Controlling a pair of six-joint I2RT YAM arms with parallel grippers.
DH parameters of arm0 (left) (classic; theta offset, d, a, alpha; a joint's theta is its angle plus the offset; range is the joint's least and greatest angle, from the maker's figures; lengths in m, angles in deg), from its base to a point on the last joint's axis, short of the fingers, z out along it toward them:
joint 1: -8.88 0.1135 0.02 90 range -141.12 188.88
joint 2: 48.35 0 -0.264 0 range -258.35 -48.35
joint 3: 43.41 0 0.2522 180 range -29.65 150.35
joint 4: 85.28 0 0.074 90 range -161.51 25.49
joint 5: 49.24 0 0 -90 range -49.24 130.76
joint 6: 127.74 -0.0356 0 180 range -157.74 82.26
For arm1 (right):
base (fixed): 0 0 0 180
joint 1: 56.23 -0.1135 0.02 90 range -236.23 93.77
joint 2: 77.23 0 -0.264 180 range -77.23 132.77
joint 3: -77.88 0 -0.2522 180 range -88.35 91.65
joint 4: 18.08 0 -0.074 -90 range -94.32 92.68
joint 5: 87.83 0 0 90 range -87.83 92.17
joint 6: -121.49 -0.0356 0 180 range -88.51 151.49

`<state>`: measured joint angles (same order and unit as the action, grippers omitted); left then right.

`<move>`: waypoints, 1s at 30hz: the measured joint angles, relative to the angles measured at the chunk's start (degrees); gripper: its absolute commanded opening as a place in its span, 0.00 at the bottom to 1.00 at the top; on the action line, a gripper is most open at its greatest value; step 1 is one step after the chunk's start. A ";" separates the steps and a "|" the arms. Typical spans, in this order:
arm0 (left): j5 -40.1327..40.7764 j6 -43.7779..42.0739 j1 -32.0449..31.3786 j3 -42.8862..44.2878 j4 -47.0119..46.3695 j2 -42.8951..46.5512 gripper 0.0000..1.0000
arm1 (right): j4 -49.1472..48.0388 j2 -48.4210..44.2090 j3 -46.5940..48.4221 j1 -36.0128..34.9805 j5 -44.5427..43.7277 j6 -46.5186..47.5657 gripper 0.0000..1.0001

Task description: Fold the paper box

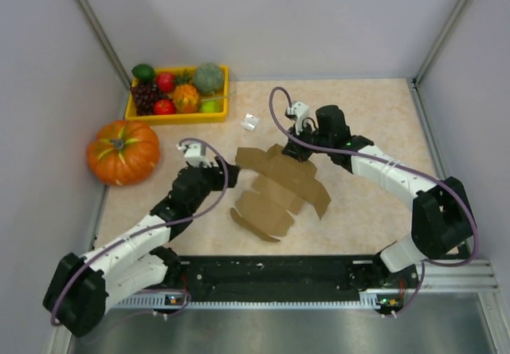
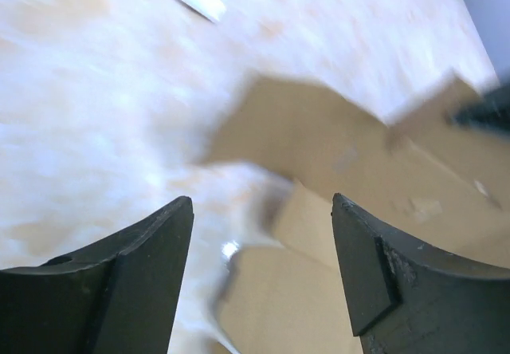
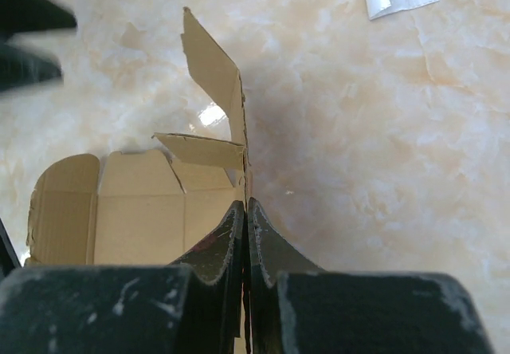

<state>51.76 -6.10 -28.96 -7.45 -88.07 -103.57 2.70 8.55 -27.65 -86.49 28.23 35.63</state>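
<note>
brown paper box (image 1: 279,190) lying mostly flat mid table (image 1: 358,226), one flap sticking up, far edge pinched tight in the right pincer (image 3: 245,210), left pincer (image 2: 263,202) wide apart and empty, just off the box's left side

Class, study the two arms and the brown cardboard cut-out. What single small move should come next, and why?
Probably the left fingers should ease forward and close on the nearest flap of the paper box. They stand apart with nothing between them, while the right fingers are shut on one panel, holding it upright; most other panels lie flat.
</note>
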 measured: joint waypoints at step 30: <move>-15.56 -14.05 7.15 1.42 -17.94 -20.92 0.02 | 2.40 0.74 -0.52 -8.07 -12.59 10.36 0.00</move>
<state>36.20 -20.15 -21.81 -6.03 -106.02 -124.49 5.11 9.29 -28.17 -94.56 15.64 45.99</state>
